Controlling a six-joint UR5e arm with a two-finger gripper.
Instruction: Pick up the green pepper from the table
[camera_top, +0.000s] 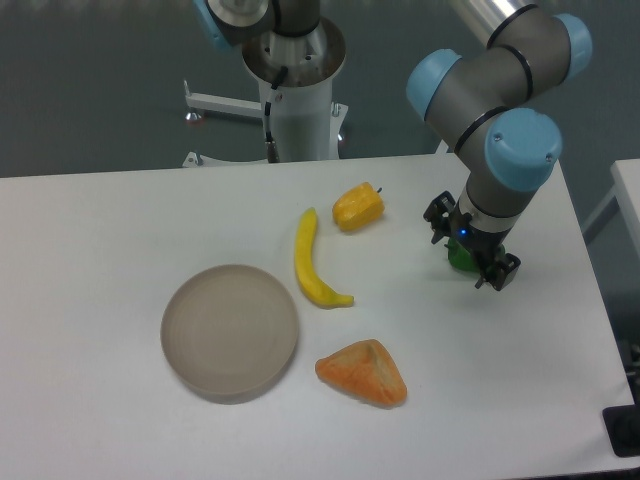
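With gripper (470, 258) down over green pepper (460, 257) on table (100, 220), jaw state can't tell, pepper mostly hidden. Prob. light, stiff, glossy so slippery; best pinched across widest lumpy mid-body.

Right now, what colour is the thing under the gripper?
Green: the green pepper, mostly hidden beneath the gripper, in the fixed camera view.

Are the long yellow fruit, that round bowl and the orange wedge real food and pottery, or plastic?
Long yellow fruit: probably plastic, very even colour with a soft sheen. Round bowl: matte grey-beige, could be plastic or ceramic; the look leaves it open. Orange wedge: dull, mottled surface, perhaps foam or rubbery plastic, a toy pastry.
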